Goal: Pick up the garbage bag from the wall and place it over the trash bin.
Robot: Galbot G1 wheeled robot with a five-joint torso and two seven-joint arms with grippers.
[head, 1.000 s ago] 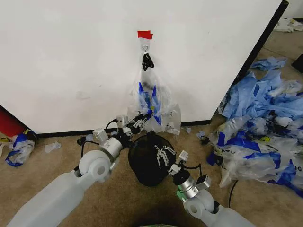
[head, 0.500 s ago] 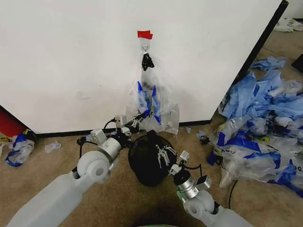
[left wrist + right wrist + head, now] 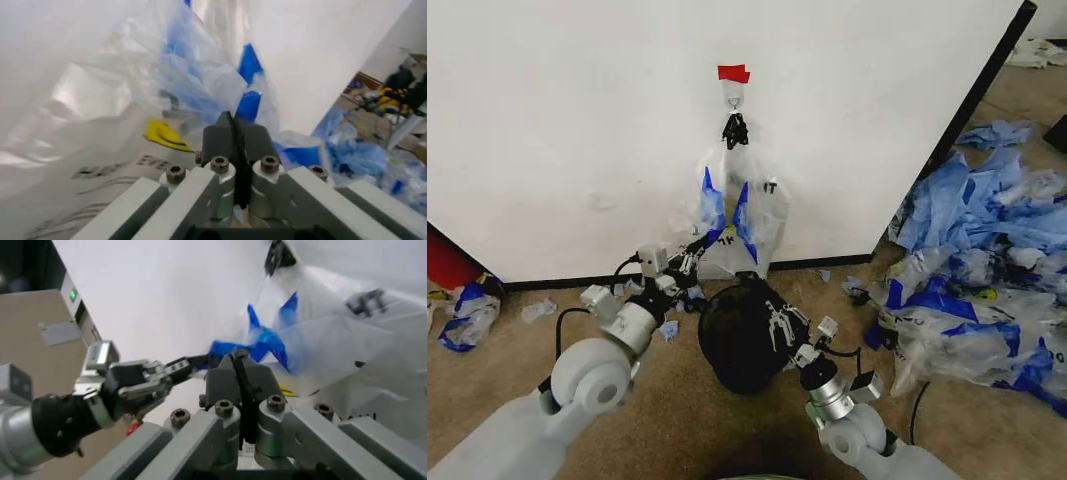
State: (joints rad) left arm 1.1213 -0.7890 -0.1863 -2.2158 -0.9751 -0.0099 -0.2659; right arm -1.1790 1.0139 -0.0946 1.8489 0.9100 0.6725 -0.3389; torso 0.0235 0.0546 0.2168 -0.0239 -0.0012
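- Since the earlier pictures: left gripper [image 3: 695, 250] drawn back and toward the robot's left, and the lower part of the garbage bag [image 3: 732, 215] pulled that way with it, so the blue patches now sit further left on the wall [image 3: 577, 130].
- Right gripper [image 3: 779, 325] shifted slightly right and down, now over the right side of the trash bin [image 3: 737, 340].
- Garbage bag hanging from a small hook [image 3: 735, 101] under a piece of red tape [image 3: 733, 72], top knotted dark at the hook, lower edge reaching the black base strip just behind the trash bin.
- Left gripper's fingers closed tight on a blue patch of the bag at its lower left; in the left wrist view, pressed together with crinkled clear and blue plastic [image 3: 200, 90] right ahead of them.
- Right gripper's fingers closed on nothing, seen pressed together in the right wrist view, with the bag [image 3: 320, 340] and the left gripper [image 3: 190, 362] beyond.
- Trash bin standing upright on the carpet floor [image 3: 677, 420], between the two grippers and just in front of the wall.
- Heaped blue and clear bags [image 3: 987, 270] on the floor to the right, well apart from the bin.
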